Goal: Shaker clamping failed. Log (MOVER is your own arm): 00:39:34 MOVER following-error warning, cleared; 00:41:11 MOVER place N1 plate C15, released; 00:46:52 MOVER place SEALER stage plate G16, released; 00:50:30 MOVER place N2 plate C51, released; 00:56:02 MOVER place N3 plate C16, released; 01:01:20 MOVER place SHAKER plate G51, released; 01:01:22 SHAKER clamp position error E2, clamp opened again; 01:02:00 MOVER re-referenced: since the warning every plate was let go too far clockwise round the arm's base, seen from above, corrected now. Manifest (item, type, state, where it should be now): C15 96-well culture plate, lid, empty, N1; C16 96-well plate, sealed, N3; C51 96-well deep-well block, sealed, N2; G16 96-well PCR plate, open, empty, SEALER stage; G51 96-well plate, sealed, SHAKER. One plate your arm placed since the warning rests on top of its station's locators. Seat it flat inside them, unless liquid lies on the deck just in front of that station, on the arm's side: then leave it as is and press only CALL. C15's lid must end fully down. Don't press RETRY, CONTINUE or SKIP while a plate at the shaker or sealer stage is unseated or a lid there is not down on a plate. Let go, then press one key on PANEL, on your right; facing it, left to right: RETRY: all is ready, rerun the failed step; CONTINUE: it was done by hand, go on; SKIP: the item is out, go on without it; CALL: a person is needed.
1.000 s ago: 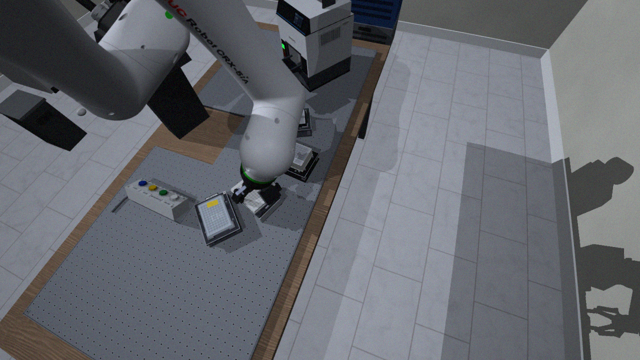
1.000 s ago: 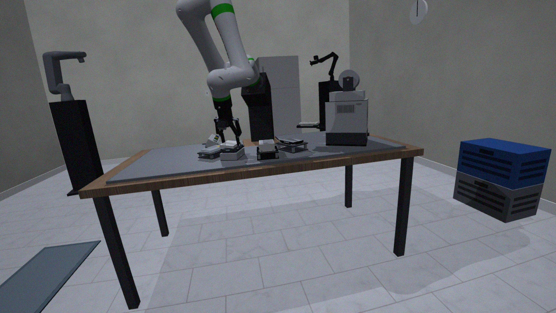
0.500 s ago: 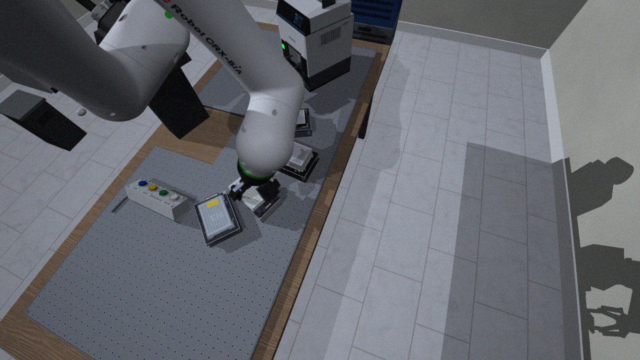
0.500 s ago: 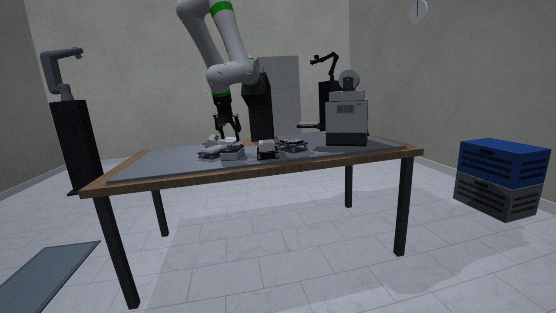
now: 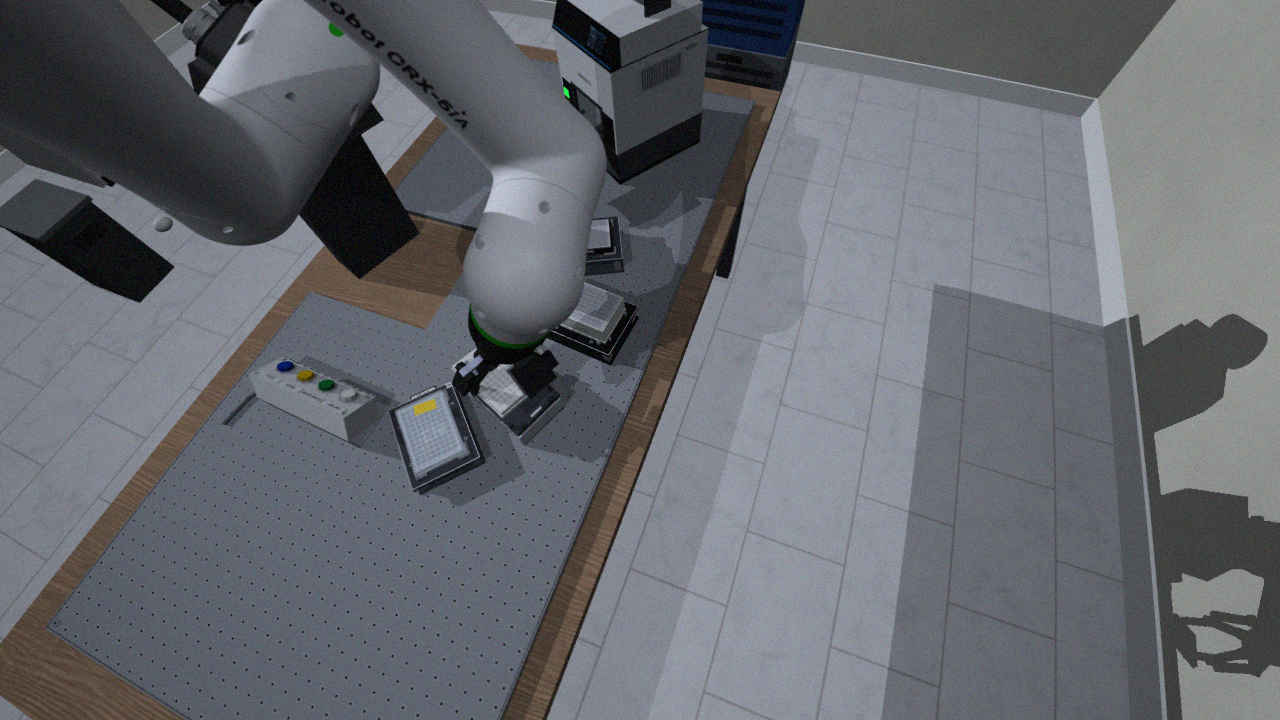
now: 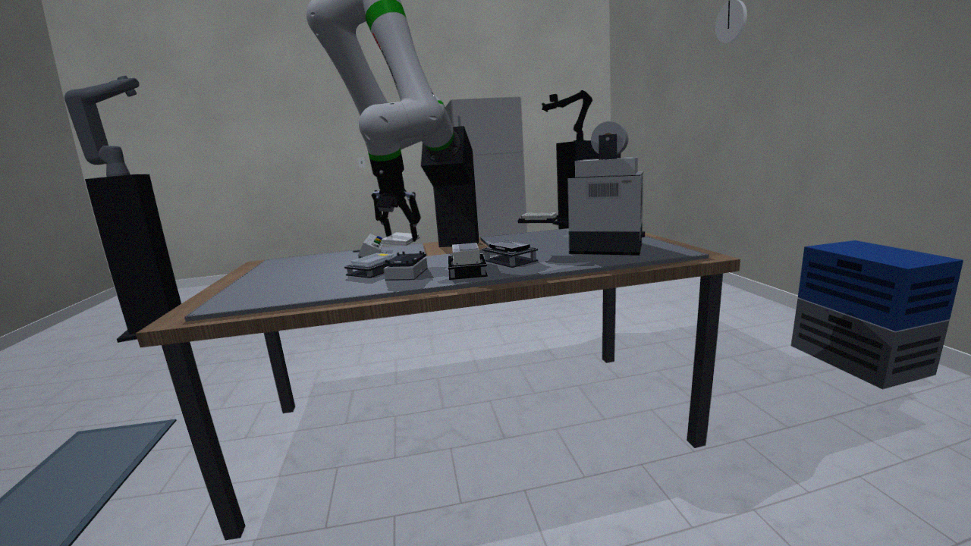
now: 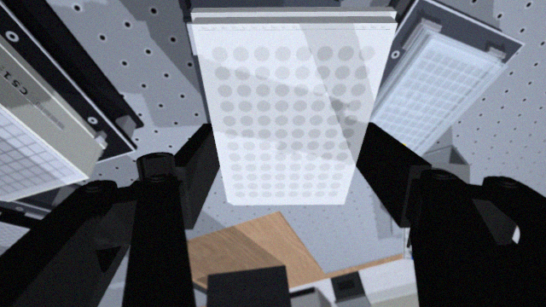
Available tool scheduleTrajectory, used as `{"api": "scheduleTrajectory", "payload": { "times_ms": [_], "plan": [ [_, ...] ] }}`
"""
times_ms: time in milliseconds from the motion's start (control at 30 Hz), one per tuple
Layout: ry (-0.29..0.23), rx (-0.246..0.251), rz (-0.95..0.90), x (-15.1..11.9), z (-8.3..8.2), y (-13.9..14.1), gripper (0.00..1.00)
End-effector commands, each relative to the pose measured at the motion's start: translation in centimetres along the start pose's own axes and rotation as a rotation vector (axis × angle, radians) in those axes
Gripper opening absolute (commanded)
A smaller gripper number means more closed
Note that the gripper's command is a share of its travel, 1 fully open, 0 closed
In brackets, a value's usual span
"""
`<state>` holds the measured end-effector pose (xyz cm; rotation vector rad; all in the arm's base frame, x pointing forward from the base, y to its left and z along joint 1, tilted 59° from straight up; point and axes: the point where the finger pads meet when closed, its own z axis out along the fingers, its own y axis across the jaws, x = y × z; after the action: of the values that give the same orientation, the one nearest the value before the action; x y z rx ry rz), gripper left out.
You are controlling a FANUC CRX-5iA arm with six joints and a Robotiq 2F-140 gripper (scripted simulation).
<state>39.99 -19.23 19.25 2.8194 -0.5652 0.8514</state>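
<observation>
Matt grey perforated metal deck (image 5: 268, 555) on wood-grain table top (image 5: 626, 465); smooth white film-sealed plastic plate (image 7: 281, 111).

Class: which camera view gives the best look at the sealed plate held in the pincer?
The wrist view: the sealed plate fills the frame between both black fingers. In the top view the arm mostly covers it; in the exterior view it is a small white sliver.

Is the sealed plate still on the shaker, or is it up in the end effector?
Up in the end effector: its fingers clamp the sealed plate's long sides, and the exterior view shows it above the shaker.
</observation>
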Motion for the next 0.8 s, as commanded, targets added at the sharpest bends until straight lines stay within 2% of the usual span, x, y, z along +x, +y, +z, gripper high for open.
{"api": "scheduleTrajectory", "payload": {
  "times_ms": [0,767],
  "plan": [
    [0.001,0.000,0.000,-0.2,-0.6,0.1,0.10],
    [0.001,0.000,0.000,-1.5,-3.4,0.4,0.10]
  ]
}}
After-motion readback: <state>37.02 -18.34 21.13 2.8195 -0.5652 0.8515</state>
